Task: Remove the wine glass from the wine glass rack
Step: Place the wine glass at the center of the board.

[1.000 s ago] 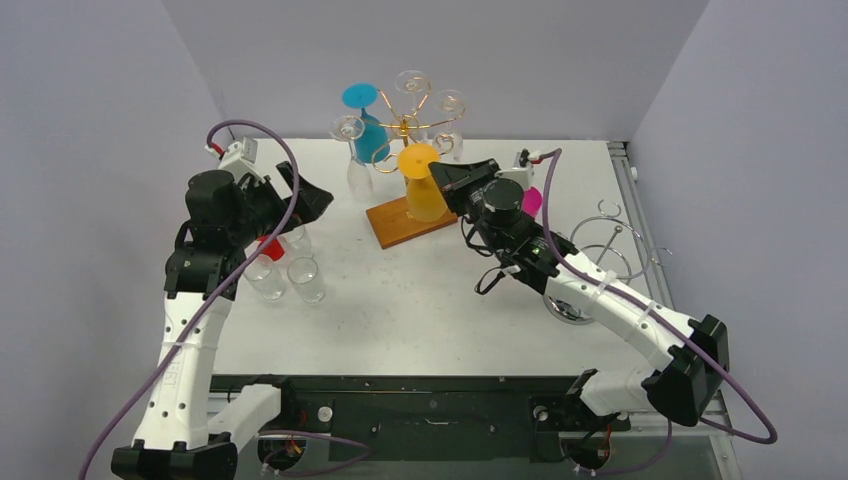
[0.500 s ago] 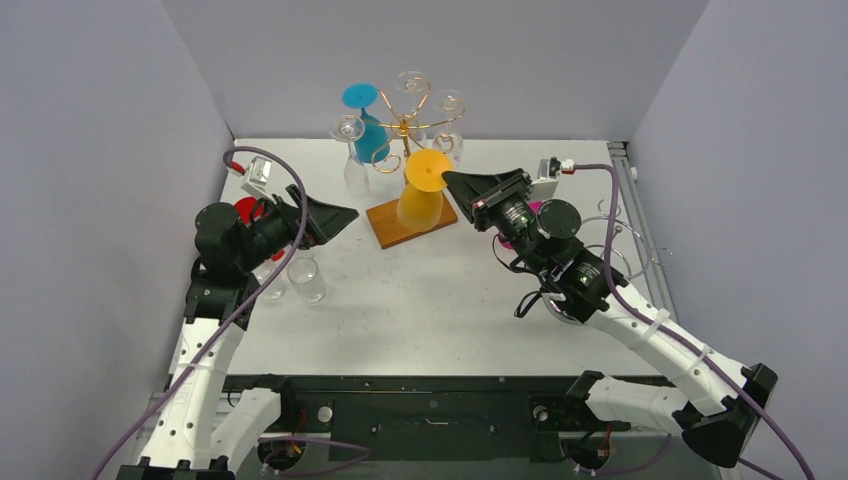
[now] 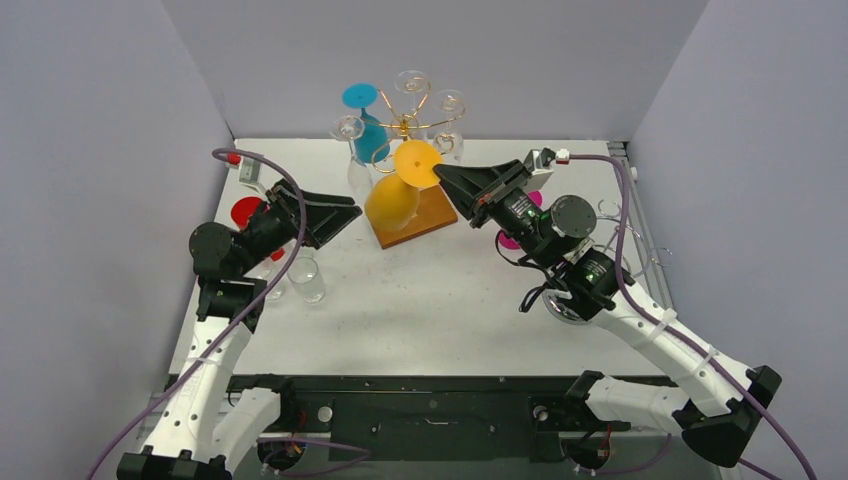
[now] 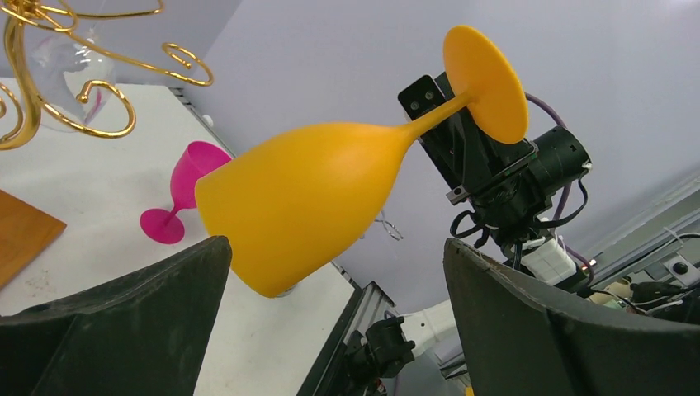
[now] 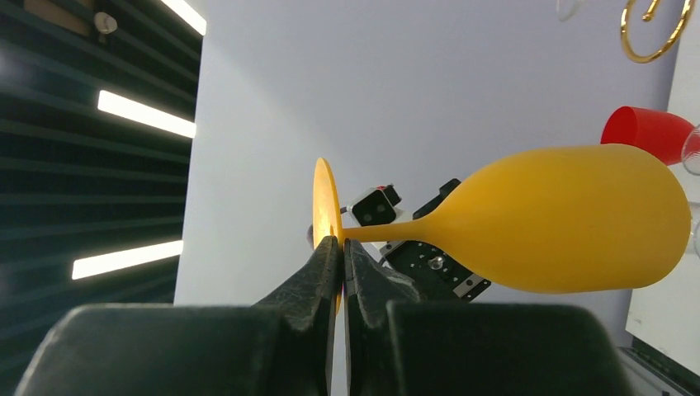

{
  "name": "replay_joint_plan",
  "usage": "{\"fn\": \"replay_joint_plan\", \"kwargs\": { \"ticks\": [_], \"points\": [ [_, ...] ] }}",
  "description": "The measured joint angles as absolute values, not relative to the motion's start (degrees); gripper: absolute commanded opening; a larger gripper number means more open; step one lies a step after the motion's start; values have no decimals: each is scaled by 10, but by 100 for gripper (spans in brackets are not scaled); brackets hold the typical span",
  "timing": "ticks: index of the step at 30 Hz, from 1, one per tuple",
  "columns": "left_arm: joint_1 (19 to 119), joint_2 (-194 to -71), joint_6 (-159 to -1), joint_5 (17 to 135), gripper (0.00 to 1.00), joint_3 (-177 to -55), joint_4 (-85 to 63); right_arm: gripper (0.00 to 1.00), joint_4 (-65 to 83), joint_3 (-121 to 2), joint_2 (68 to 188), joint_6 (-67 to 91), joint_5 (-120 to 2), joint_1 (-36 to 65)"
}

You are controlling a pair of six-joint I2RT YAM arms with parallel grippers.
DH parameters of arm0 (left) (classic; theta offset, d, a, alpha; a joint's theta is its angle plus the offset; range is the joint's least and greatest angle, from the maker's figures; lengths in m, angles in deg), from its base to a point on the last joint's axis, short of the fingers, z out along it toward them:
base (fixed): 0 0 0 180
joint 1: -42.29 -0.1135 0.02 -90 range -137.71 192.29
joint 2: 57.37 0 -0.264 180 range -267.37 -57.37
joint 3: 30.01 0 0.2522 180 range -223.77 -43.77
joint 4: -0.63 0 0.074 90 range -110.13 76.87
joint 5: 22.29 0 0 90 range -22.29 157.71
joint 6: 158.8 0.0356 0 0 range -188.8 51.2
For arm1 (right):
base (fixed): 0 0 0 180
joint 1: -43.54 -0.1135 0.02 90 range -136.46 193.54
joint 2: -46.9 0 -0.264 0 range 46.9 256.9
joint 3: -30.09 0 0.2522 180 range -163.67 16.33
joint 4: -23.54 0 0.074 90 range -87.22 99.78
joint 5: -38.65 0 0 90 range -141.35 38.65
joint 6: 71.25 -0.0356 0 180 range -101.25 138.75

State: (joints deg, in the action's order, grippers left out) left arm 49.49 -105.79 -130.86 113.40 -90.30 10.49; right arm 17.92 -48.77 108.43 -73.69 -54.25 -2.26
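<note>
Right pincer (image 5: 337, 244) closed on the disc foot of the orange wine glass (image 3: 392, 202). The glass hangs tilted, apart from the curled arms of the gold wine glass rack (image 3: 405, 125), over the rack's wooden base near the far edge of the bench (image 3: 430, 300). Left pincer (image 3: 345, 209) stands wide open, facing the bowl without touching it.

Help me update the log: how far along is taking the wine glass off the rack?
Done: the orange wine glass is clear of the gold wine glass rack, tilted in the air. In hand: the right fingers are shut on the edge of its foot; the left fingers stand open, facing the bowl. Left: probably setting it down on the table.
</note>
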Motion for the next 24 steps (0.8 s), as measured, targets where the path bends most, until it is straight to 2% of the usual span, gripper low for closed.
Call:
{"fn": "replay_joint_plan", "kwargs": {
  "ticks": [3,14,24],
  "points": [
    [495,-1064,-1319,1134,94,-903,130,0,179,-498,1081,-739,-544,-23],
    [513,-1100,-1372,1145,89,-902,223,0,197,-515,1070,-754,-551,-23],
    [536,-1135,-1471,1158,80,-900,368,0,254,-517,1078,-790,-576,-23]
  ]
}}
